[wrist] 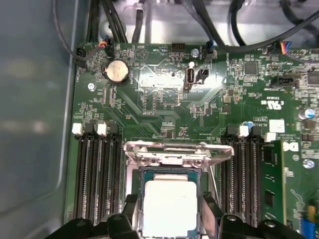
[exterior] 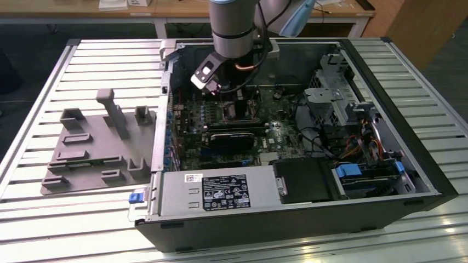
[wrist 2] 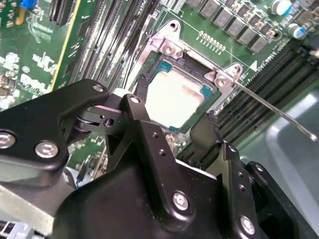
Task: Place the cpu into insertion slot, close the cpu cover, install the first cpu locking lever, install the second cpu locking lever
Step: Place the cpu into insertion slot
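The black two-fingered gripper (wrist 2: 177,104) is straddling the pale silver square cpu (wrist 2: 174,94), jaws spread, seemingly just clear of it. The cpu is lying in the dark-framed insertion slot (wrist: 169,172), with long black memory slots (wrist: 97,174) flanking it and the silver-grey cpu cover (wrist: 174,149) standing raised.

Pale grey slatted metal workbench (exterior: 51,66) — glare on its near slats. Far side: light wooden desk (exterior: 190,10) on white legs, dark floor (exterior: 29,38) beneath. Brown wooden cabinet (exterior: 428,24), exterior view's far right.

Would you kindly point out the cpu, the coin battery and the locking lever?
cpu (wrist: 169,206): first wrist view, centre of its face.
coin battery (wrist: 115,72): first wrist view, its centre.
locking lever (wrist 2: 274,110): second wrist view, mid-rod.
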`<state>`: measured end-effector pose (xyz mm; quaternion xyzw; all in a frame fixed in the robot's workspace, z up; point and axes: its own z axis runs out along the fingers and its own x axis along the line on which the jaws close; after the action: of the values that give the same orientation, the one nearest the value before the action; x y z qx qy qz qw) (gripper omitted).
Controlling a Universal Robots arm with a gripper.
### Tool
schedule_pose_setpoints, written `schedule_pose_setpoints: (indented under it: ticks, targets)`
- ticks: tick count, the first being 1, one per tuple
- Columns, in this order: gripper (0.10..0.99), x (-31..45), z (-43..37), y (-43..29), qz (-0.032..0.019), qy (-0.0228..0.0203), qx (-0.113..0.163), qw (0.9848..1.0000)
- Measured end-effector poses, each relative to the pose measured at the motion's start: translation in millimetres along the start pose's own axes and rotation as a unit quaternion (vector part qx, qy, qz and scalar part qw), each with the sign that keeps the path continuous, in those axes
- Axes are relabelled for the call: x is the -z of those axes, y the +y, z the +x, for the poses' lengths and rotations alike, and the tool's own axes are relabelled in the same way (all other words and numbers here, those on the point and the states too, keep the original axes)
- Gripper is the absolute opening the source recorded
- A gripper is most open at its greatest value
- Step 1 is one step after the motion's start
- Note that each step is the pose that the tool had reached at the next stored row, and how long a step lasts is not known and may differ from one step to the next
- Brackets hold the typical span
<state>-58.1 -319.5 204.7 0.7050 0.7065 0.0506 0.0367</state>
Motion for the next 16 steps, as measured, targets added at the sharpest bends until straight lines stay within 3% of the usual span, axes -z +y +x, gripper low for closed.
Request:
schedule_pose_setpoints:
  ticks: [5, 13, 15, 16]
  targets:
    - [0.616, 9.2, 0.2, 1.1, 0.0, 0.0, 0.0, 1.0]
    - [0.6, 9.3, 0.2, 1.1, 0.0, -0.0001, 0.0, 1.0]
    - [0.471, 9.3, 0.2, 1.1, 0.0, -0.0001, 0.0, 1.0]
    - [0.471, 9.3, 0.2, 1.1, 0.0, -0.0001, 0.0, 1.0]
